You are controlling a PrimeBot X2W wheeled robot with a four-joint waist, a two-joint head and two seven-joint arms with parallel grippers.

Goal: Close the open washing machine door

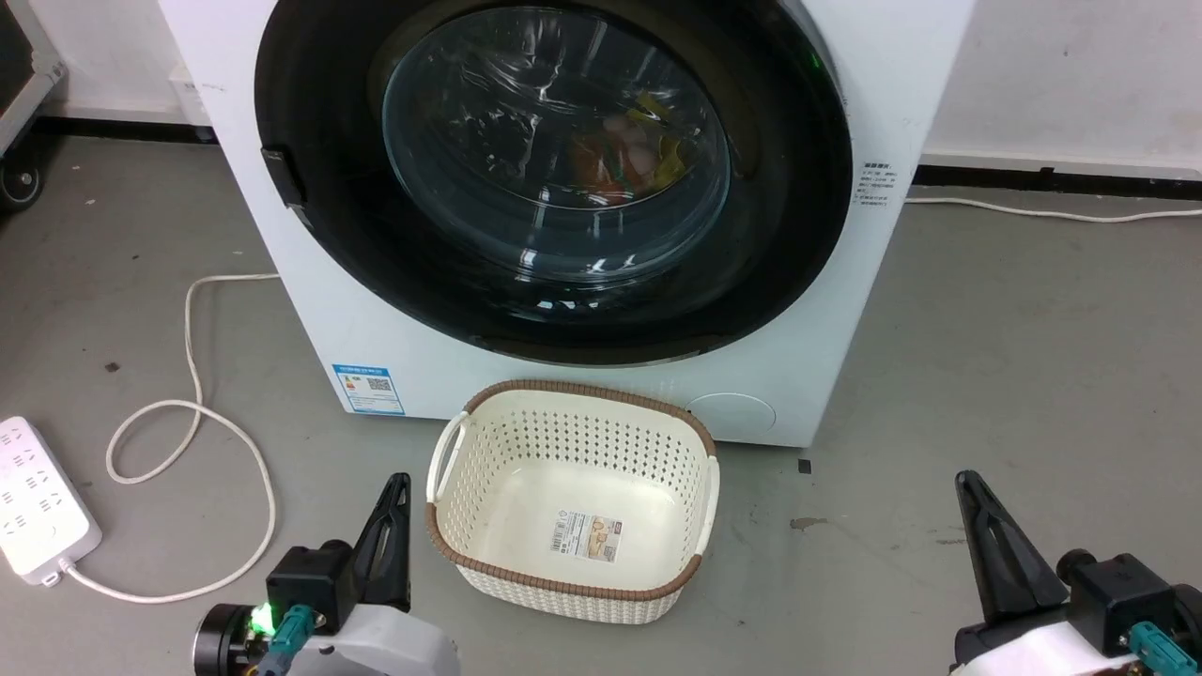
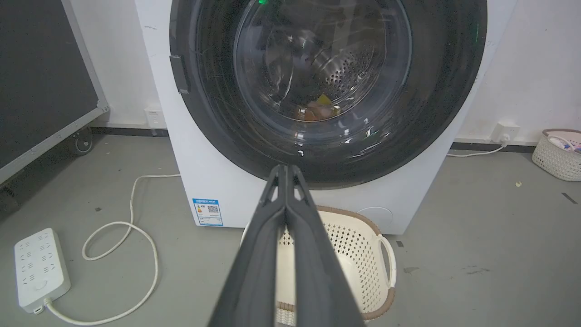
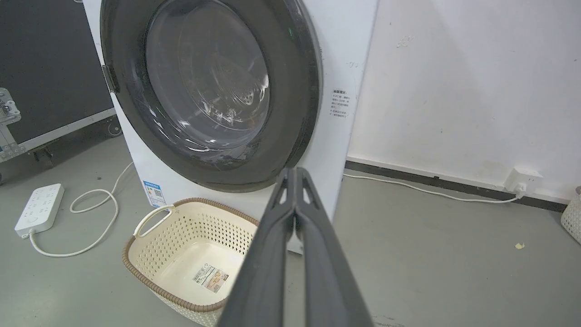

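Our left gripper (image 1: 396, 493) and right gripper (image 1: 969, 488) both rest pinched shut and empty, low on either side of the basket (image 1: 582, 387), with the washing machine door (image 1: 563, 169) ahead and above between them, nearer the left, and seemingly flush against the washing machine (image 1: 376, 329), so closed, we judge.

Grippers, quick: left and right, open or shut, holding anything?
Left gripper: shut, holding nothing.
Right gripper: shut, holding nothing.
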